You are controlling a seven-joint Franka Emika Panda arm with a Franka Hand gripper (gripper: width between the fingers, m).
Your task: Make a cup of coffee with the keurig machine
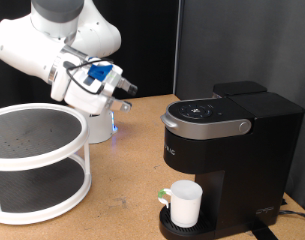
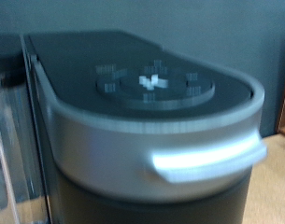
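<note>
The black Keurig machine (image 1: 227, 140) stands at the exterior view's right, its lid down, with a silver-grey handle (image 1: 204, 126) and a button panel (image 1: 197, 111) on top. The white cup (image 1: 185, 203) stands on the drip base (image 1: 175, 222) under the spout. My gripper (image 1: 125, 90) hangs in the air at the exterior view's left of the machine's top, pointing toward it, with nothing seen between its fingers. The wrist view shows the machine's lid (image 2: 151, 84) and handle (image 2: 207, 159) close up and blurred; the fingers do not show there.
A white two-tier round rack (image 1: 37, 160) stands at the exterior view's left on the wooden table (image 1: 122, 190). The robot's base (image 1: 100, 128) with a blue light stands behind it. Dark curtains form the back wall.
</note>
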